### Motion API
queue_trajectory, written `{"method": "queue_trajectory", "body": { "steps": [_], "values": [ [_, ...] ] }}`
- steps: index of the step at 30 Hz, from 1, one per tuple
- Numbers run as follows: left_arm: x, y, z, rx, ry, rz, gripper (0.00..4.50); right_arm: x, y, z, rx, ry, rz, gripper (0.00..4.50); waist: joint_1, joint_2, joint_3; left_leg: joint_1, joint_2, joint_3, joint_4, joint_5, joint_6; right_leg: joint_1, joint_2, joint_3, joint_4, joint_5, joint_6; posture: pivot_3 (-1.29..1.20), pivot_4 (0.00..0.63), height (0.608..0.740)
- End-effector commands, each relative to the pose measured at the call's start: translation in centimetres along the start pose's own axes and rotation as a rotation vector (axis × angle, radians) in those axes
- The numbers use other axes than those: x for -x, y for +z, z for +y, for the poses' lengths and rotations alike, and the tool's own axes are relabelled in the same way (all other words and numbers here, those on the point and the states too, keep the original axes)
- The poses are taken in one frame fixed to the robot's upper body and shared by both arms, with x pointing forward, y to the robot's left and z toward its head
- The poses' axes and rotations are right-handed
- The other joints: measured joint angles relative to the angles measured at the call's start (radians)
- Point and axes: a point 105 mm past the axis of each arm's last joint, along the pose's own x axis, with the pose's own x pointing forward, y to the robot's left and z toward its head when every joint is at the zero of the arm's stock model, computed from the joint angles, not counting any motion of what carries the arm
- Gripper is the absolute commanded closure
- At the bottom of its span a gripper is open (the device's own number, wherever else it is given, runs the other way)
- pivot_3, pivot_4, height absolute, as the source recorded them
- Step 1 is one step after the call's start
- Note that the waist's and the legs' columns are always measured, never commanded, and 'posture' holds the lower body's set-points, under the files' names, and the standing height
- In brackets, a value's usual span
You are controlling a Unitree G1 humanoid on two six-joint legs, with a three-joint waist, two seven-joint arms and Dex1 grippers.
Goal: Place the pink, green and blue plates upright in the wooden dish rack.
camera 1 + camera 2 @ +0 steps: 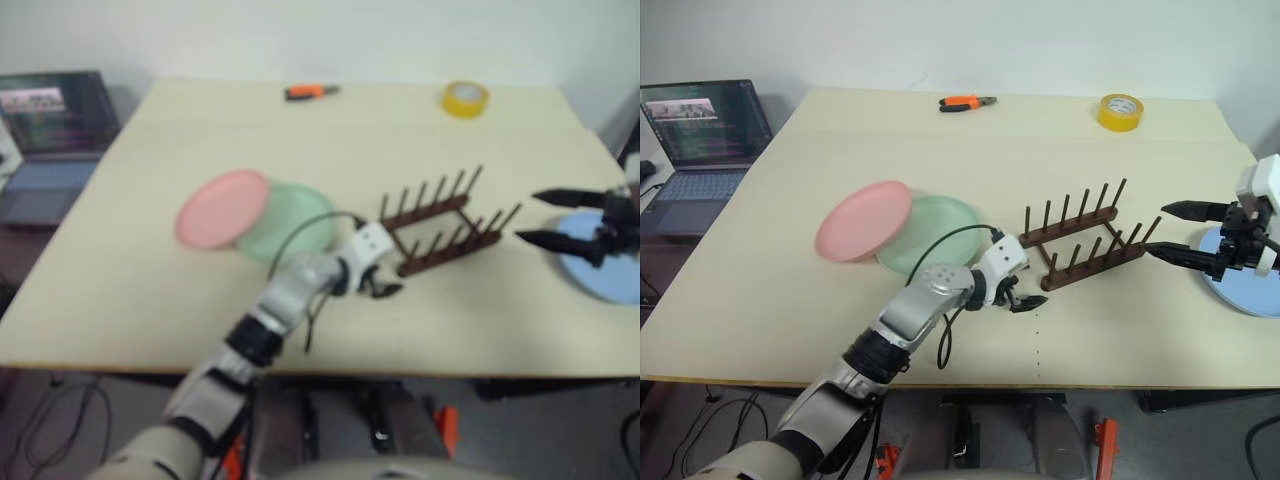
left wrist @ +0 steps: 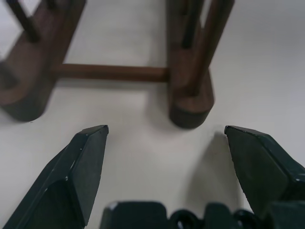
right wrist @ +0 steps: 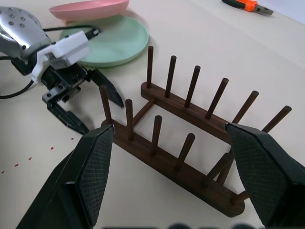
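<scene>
The wooden dish rack (image 1: 1087, 241) stands empty mid-worktop, nearer the right edge. The left gripper (image 1: 1016, 296) hovers just beside the rack's near-left end, jaws spread and empty. The right gripper (image 1: 1170, 232) points at the rack's right end, also spread and empty. The pink plate (image 1: 864, 219) overlaps the green plate (image 1: 932, 235) left of the rack. The blue plate (image 1: 1242, 277) lies at the worktop's right edge.

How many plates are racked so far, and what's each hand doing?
None racked: the dark wooden peg rack stands empty. The pale pink round plate overlaps the mint green plate; the light blue plate lies flat. The left hand and right hand flank the rack, open and empty. All three remain.
</scene>
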Motion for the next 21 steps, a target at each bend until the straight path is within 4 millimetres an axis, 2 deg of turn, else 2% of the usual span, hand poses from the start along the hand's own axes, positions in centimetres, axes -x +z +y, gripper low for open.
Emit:
{"method": "queue_trajectory", "body": {
  "steps": [1, 9, 12, 19, 21],
  "values": [
    [-0.4, 1.8, -0.6, -0.059, -0.03, -0.043, 0.18, 0.6, 1.4, 0.4, 0.033, -0.021, -0.045, 0.47, -0.001, 0.0, 0.0, 0.0, 0.0, 0.0, 0.0, 0.0, 0.0, 0.0, 0.0, 0.0, 0.0, 0.0, 0.0, 0.0, 0.15, 0.74],
    [-2.1, 2.2, -1.4, -0.09, -0.04, -0.028, 0.18, 0.7, 1.5, 0.8, 0.03, -0.047, -0.048, 0.47, 0.0, 0.0, 0.0, 0.0, -0.001, -0.001, 0.0, 0.0, 0.0, 0.0, 0.0, -0.001, 0.0, 0.0, 0.0, 0.0, 0.15, 0.74],
    [-2.6, 2.1, -1.4, -0.099, -0.024, -0.018, 0.77, 0.7, 1.5, 1.0, 0.029, -0.055, -0.05, 0.45, -0.001, 0.0, 0.0, 0.0, -0.001, -0.001, 0.0, 0.0, 0.0, 0.0, 0.0, -0.001, -0.001, 0.0, 0.0, 0.0, 0.15, 0.74],
    [-2.6, 1.9, -1.2, -0.117, -0.025, -0.018, 3.33, 0.9, 1.5, 1.1, 0.028, -0.077, -0.052, 0.45, -0.001, -0.001, 0.0, 0.0, -0.001, -0.001, 0.0, 0.0, 0.0, 0.0, 0.0, -0.001, -0.001, 0.0, 0.0, 0.0, 0.15, 0.74],
    [-2.5, 1.5, -0.7, -0.126, -0.014, -0.006, 3.49, 1.0, 1.5, 1.0, 0.029, -0.084, -0.052, 0.45, -0.001, -0.001, 0.0, 0.0, -0.001, -0.001, 0.0, 0.0, 0.0, 0.0, 0.0, -0.001, -0.001, 0.0, 0.0, 0.0, 0.15, 0.74]
  ]
}}
